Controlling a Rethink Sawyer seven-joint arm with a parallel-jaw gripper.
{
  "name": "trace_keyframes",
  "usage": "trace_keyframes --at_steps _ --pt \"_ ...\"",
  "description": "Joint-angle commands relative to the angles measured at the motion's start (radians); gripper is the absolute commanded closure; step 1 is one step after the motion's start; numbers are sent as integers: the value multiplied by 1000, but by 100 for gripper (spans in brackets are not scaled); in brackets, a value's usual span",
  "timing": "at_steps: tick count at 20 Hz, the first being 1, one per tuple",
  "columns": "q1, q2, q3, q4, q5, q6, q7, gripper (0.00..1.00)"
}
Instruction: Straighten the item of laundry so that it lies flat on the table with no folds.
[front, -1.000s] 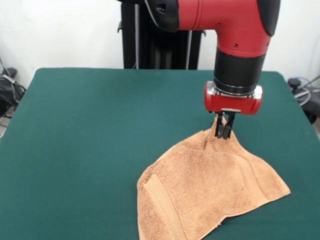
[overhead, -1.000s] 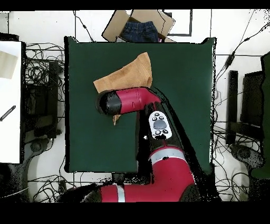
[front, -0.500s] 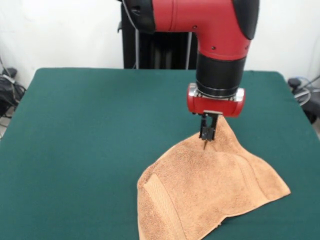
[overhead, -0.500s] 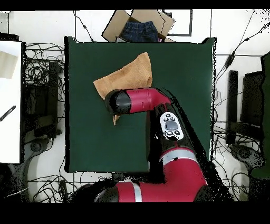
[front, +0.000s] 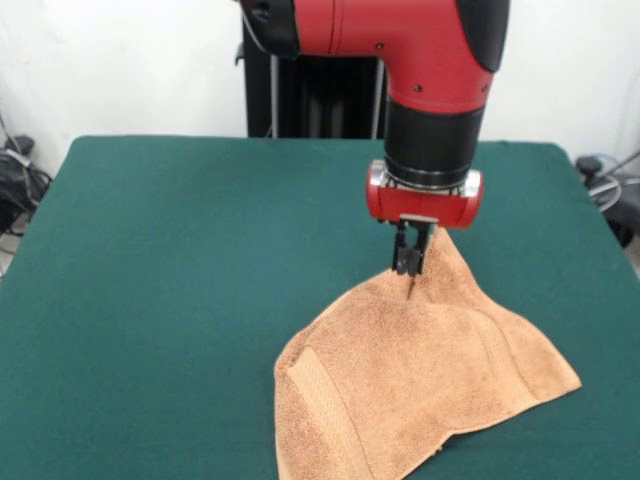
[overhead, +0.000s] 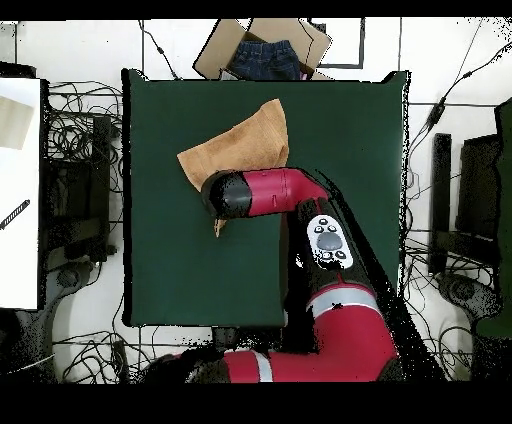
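Towel (front: 420, 385) lies on the table (front: 180, 260), toward the near right part in the front view, folded into a rough triangle. One corner peaks up under the gripper (front: 411, 266); a woven band shows along the lower left flap, and the bottom edge runs out of frame. Overhead, the towel (overhead: 245, 145) sits near the table (overhead: 340, 200) edge farthest from the base, with a small tip of cloth showing below the arm's head. Gripper hangs straight down over the raised corner. Its jaws look close together, with what seems a fold crease in the towel below the tips, but whether they actually pinch the towel I cannot tell from either view. Step in hand, as I judge it: grasping or lifting the peaked corner to draw out the fold. The task is far from done, as the towel is doubled over on itself. Next move calls for a sure hold on that corner, then a pull away from the towel's bulk toward open felt, low enough to drag the layer flat rather than lift the whole piece. Nothing on the table blocks that path. Off the table overhead: a cardboard box (overhead: 262, 45) holding dark cloth beyond the far edge, cables all round.
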Motion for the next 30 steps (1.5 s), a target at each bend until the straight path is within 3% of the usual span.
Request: trace_keyframes --at_steps 1,6,14,22,30 --pt "-4 -46 87 72 25 123 -39 100" --pt "-16 -29 105 -2 43 227 -86 100" --pt "-21 6 110 -34 25 226 -88 100" --pt "-24 -138 98 194 35 116 -9 100" --pt "-34 -212 110 319 38 52 10 100"
